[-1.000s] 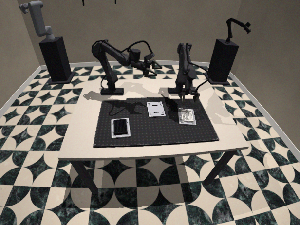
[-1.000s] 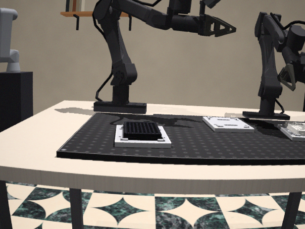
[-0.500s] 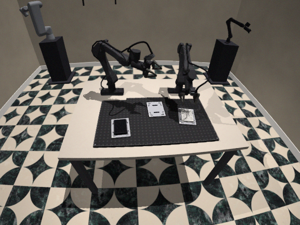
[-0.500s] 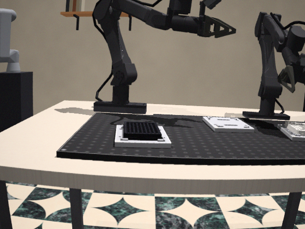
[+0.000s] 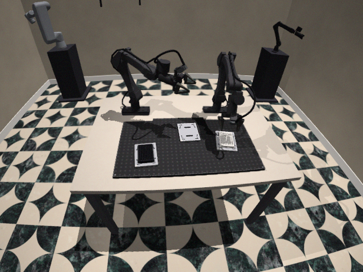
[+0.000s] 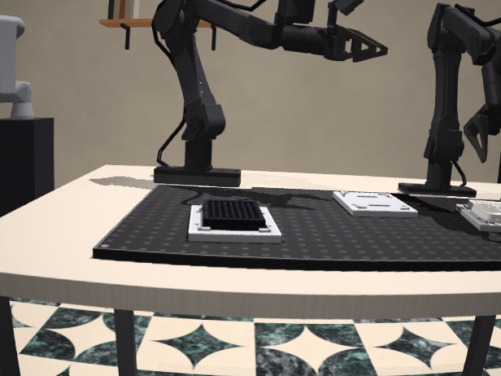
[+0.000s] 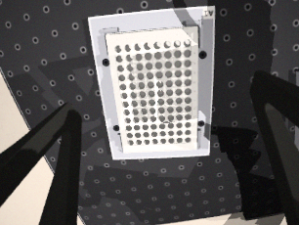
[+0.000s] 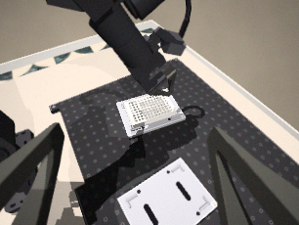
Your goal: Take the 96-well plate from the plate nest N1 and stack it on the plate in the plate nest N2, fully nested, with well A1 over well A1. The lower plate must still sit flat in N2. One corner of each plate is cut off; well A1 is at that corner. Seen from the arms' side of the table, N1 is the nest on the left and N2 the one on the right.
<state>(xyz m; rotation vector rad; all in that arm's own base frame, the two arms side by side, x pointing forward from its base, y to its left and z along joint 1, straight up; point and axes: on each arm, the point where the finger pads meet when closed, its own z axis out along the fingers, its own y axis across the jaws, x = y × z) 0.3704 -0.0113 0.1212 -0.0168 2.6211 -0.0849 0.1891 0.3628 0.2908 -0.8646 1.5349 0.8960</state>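
A white 96-well plate [image 5: 226, 139] sits in the white nest N1 on the right of the top view. It also shows in the left wrist view [image 7: 153, 93] and the right wrist view [image 8: 149, 111]. A black 96-well plate [image 5: 145, 153] [image 6: 233, 212] sits flat in the nest N2 at the left. My left gripper [image 5: 231, 122] hangs open and empty just above the far side of the white plate, its fingers either side of it. My right gripper [image 5: 184, 82] is open and empty, high above the table's back, pointing toward the left arm [image 6: 382, 50].
An empty white nest [image 5: 188, 132] lies between the two plates on the black perforated mat [image 5: 188, 165]. The arm bases [image 5: 135, 110] [image 5: 215, 109] stand behind the mat. Two black pedestals [image 5: 68, 70] [image 5: 269, 73] stand on the floor behind the table.
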